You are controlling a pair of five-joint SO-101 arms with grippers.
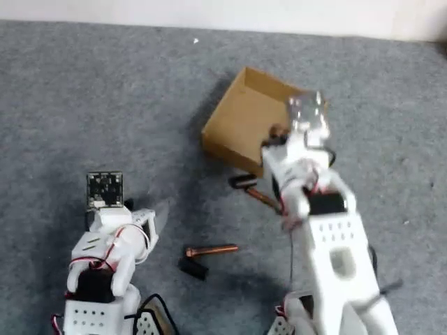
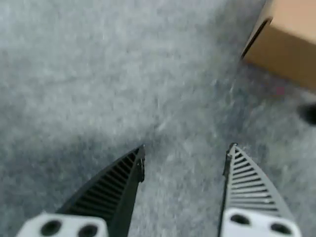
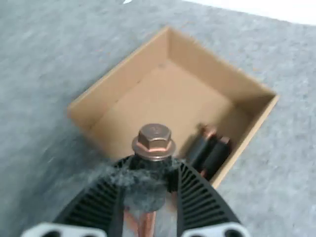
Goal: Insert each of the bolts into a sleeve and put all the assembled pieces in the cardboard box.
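Boxing is the step in hand: my right end effector point(image 3: 155, 165) pinches a sleeved bolt point(image 3: 154, 140) above the cardboard box point(image 3: 118, 84), where two finished pieces lie below, so next comes lowering and letting go, I judge, while my left end effector point(image 2: 186, 148) hangs spread over bare worktop point(image 2: 98, 74).

Your right tool point(image 3: 154, 167) grips a sleeved copper bolt point(image 3: 154, 142), hex head up, above the open cardboard box point(image 3: 123, 94). Two assembled pieces lie inside the box. On the worktop point(image 1: 105, 105), a loose bolt point(image 1: 211, 250) lies beside a loose sleeve point(image 1: 192, 268). A second sleeve point(image 1: 242, 181) and second bolt point(image 1: 264, 198) lie near the box.
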